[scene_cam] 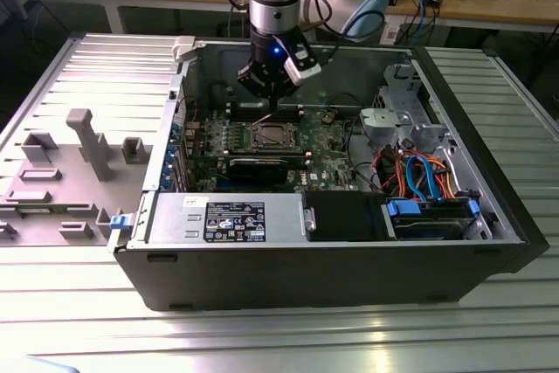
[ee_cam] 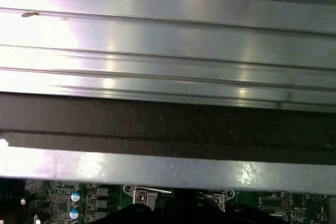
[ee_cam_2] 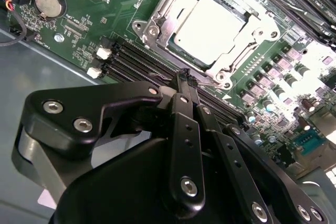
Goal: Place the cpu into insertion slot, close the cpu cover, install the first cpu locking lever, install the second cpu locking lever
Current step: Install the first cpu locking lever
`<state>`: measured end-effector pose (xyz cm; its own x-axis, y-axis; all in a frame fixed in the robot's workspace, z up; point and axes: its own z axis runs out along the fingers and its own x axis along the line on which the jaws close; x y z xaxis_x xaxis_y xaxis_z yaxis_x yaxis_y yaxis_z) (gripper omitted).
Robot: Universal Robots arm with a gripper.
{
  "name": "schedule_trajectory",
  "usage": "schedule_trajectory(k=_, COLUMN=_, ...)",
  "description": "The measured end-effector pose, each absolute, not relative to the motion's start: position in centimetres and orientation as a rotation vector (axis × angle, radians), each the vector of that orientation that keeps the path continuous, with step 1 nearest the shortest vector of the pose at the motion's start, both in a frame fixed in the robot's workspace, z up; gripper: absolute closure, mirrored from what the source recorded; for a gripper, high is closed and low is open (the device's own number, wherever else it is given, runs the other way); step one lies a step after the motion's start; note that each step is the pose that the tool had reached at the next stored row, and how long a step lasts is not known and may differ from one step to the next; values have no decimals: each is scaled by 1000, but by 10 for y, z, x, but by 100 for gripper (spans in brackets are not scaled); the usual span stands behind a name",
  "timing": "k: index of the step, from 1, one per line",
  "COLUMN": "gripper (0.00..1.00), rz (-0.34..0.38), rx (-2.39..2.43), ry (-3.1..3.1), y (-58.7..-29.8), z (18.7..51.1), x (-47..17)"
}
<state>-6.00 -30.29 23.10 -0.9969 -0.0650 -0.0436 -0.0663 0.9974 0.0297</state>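
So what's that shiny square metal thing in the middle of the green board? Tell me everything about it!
That silvery-grey square chip, the cpu, lies flat in the insertion slot on the green circuit board. Its top looks like smooth, bright metal. The thin silvery metal cpu cover frames it, closed down around its edges. The black gripper hangs beside it, not touching.

Uneven, bright overhead light. Glare whitens the cpu [ee_cam_2: 210, 24] in the second wrist view. The pincer [ee_cam_2: 185, 80] looms dark and soft.
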Motion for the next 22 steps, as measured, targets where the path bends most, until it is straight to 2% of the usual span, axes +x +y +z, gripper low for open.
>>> schedule_trajectory(k=22, gripper=89, rz=53, rx=-94, ry=3097, y=-303, z=210, x=-42)
